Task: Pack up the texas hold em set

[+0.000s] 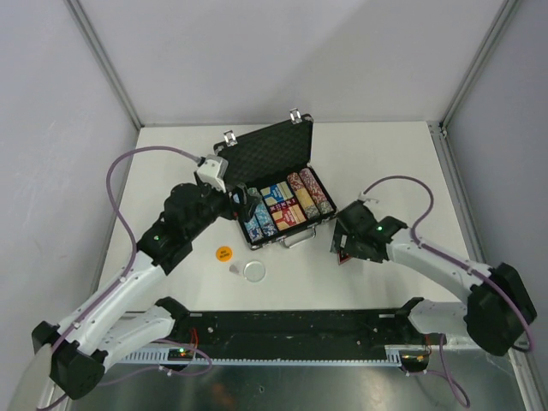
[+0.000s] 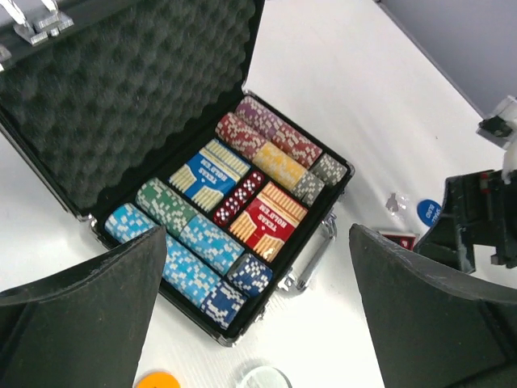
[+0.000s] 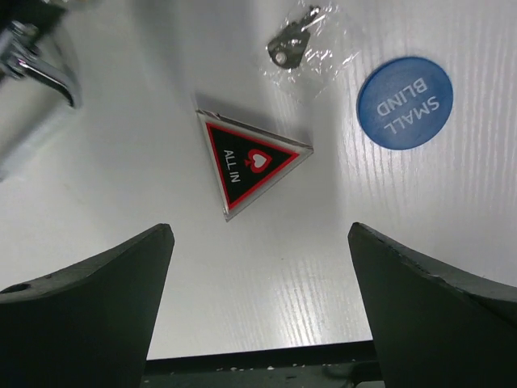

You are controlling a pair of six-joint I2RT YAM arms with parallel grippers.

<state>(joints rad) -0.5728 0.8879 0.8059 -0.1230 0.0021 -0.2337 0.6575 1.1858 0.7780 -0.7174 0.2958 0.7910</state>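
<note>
The black silver-trimmed briefcase [image 1: 271, 152] lies open at mid-table, foam lid [image 2: 121, 97] up. Inside are rows of poker chips [image 2: 190, 234], red dice [image 2: 239, 198] and a blue and a red card deck [image 2: 266, 218]. My left gripper [image 1: 243, 204] hovers over the case's left end, open and empty [image 2: 258, 323]. My right gripper [image 1: 343, 241] is open and empty [image 3: 262, 307], just above the table right of the case. The red "ALL IN" triangle [image 3: 250, 162] lies flat ahead of its fingers. A blue "SMALL BLIND" button [image 3: 405, 102] lies beside it.
An orange button [image 1: 223, 253] and a clear round button [image 1: 254, 271] lie on the table in front of the case. A small key in a plastic bag [image 3: 292, 40] lies beyond the triangle. The case handle [image 2: 315, 250] faces the arms. Grey walls stand on three sides.
</note>
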